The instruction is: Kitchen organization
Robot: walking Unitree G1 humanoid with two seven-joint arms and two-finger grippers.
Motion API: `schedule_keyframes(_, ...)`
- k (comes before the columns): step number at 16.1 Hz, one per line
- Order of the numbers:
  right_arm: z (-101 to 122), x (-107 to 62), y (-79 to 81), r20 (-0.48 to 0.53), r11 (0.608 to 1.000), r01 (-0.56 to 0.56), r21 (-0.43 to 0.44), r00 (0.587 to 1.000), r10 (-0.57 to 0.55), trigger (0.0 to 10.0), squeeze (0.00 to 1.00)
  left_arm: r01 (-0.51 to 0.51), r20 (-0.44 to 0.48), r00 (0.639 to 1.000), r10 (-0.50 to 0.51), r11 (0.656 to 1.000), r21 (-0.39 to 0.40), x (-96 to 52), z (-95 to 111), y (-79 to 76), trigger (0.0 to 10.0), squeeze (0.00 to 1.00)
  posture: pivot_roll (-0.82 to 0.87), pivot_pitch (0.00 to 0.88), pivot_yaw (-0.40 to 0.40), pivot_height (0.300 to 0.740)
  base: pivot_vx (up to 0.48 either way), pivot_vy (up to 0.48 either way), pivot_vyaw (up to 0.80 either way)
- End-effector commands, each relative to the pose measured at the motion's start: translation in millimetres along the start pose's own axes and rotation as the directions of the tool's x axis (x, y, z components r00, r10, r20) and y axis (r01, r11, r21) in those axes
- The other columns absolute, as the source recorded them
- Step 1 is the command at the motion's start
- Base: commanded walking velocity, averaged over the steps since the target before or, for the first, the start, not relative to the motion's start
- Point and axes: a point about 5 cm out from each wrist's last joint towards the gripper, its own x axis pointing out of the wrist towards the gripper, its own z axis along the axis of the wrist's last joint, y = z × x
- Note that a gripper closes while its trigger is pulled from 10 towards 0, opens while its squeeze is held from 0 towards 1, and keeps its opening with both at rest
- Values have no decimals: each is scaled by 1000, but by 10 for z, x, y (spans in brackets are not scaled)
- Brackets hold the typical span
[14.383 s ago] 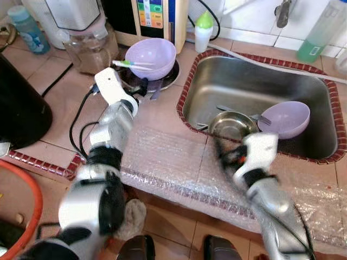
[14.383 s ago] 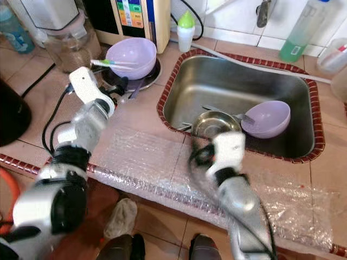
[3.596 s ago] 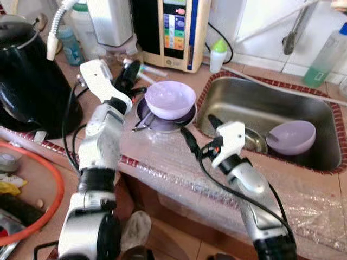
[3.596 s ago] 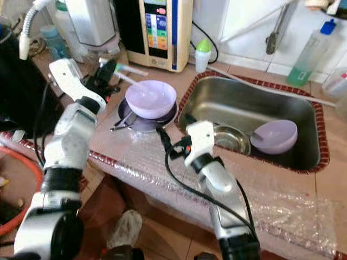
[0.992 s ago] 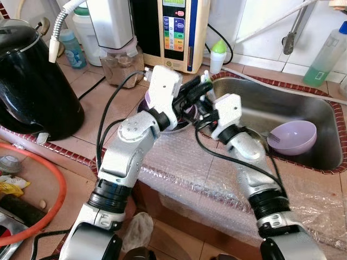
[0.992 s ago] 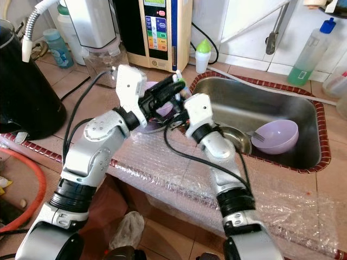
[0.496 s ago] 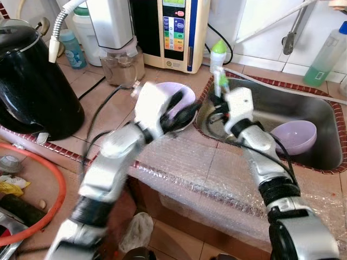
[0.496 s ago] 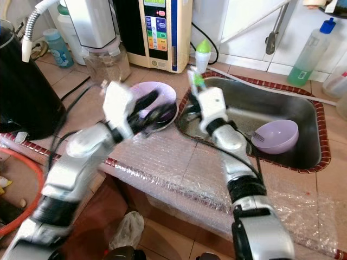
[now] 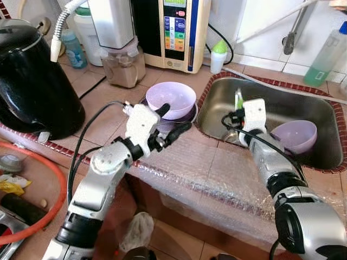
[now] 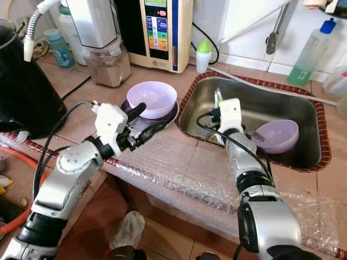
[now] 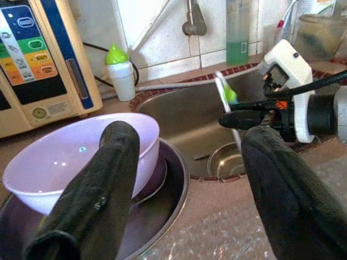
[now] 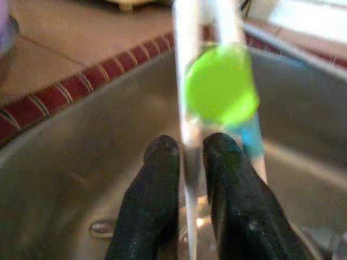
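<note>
Two chopsticks (image 12: 187, 108) pinched upright in right tool (image 12: 190, 157), above sink (image 9: 271, 103)

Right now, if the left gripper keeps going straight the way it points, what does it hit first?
Likely the lilac bowl on the steel plate beside the sink; the left gripper has open fingers, one nearly at its rim. Depth unclear.

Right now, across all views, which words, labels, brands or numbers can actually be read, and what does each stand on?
No text can be read for certain.
Water purifier panel: coloured buttons carry small print, too blurred to read.
Same panel in the left eye view: too small to read.
Green bottle: no readable label.
Right gripper, shut on clear sticks with a green tip: no markings.
Left gripper: no markings.
</note>
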Motion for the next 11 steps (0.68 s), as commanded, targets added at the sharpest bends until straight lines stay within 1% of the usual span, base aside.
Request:
schedule_keyframes(1,-13,6,-8,-19,1000,10,12,1000,-10,10000,1000,-5,16,1000,4,999,51,-39,56,27,10000,1000,35,0,28,740,0,0,0)
schedule_keyframes(3,-40,7,13,-35,1000,2,5,999,-2,10000,1000,-6,3,1000,6,996,92,-86,39,60,10000,1000,36,0,24,740,0,0,0)
schedule_keyframes(4,-65,8,23,-57,1000,1,-5,998,-1,10000,1000,-10,-1,1000,10,995,100,-109,20,79,10000,1000,36,0,24,740,0,0,0)
schedule_keyframes(5,-106,-2,33,-76,1000,-1,-25,997,-1,10000,1000,-30,-12,999,32,990,136,-126,-25,105,10000,1000,27,0,8,740,0,0,0)
schedule_keyframes(6,-136,-13,24,-92,999,5,-47,996,-10,10000,1000,-51,-13,999,53,989,136,-125,-41,120,10000,1000,22,0,10,740,0,0,0)
schedule_keyframes(7,-167,-31,-6,-100,998,20,-56,995,-25,10000,1000,-102,-14,994,105,985,136,-108,-40,154,10000,1000,17,2,12,740,0,0,0)
schedule_keyframes(9,-191,-72,-97,-87,996,63,-69,994,-69,10000,1000,-191,-9,981,192,977,95,-105,-50,174,10000,1000,4,4,27,740,0,0,0)
schedule_keyframes(10,-215,-94,-141,-91,995,89,-55,991,-94,10000,1000,-216,-12,976,218,973,83,-121,-78,157,10000,1000,3,0,40,740,0,0,0)
schedule_keyframes(11,-230,-113,-184,-91,992,107,-71,989,-114,10000,1000,-239,-17,970,241,969,59,-134,-102,133,10000,1000,-1,0,50,740,0,0,0)
